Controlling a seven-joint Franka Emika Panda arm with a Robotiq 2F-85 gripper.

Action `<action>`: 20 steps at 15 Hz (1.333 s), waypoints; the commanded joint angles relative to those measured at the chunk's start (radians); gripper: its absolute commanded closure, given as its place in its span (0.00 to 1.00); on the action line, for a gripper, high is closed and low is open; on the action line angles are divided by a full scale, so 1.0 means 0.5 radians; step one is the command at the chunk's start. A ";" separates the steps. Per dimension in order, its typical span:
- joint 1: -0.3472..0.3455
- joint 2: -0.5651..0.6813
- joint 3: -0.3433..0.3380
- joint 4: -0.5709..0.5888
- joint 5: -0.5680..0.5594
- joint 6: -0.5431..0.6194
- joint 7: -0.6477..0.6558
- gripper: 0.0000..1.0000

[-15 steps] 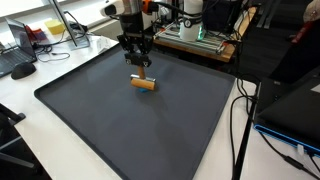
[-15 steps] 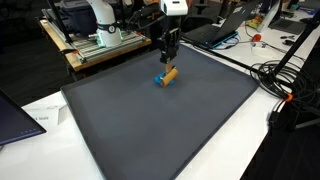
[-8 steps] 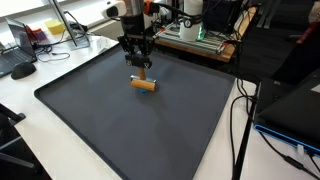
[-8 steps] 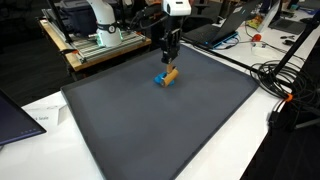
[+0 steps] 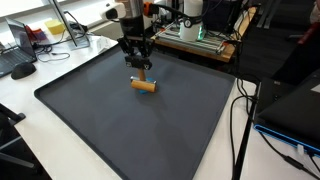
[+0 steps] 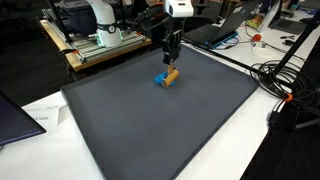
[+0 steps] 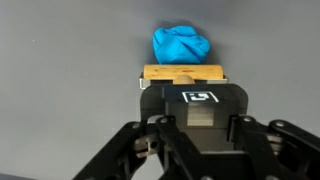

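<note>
Dark grey matting (image 5: 120,130) covers most of a white table (image 5: 22,100), with lab clutter and cables around its edges. Toward 12 o'clock from the mat's middle lies a short wooden cylinder (image 5: 146,85), pale tan and rounded, resting on its curved side. A crumpled blue lump (image 7: 182,45) sits touching the cylinder at its 12 o'clock in the wrist view. The fingers (image 5: 139,63) hang right above the cylinder, drawn narrow. Their tips look close to its top, though it is unclear whether they pinch it or only meet it. Judging from this, narrow fingers pressed down could skid off the smooth wood and shove the cylinder sideways. They could also snag the soft blue lump and drag it along.
</note>
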 commanded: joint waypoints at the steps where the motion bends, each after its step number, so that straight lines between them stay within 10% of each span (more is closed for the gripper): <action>1: 0.010 0.229 0.024 0.008 0.040 0.016 -0.009 0.78; 20: -0.026 0.406 0.061 0.175 0.220 0.146 -0.029 0.78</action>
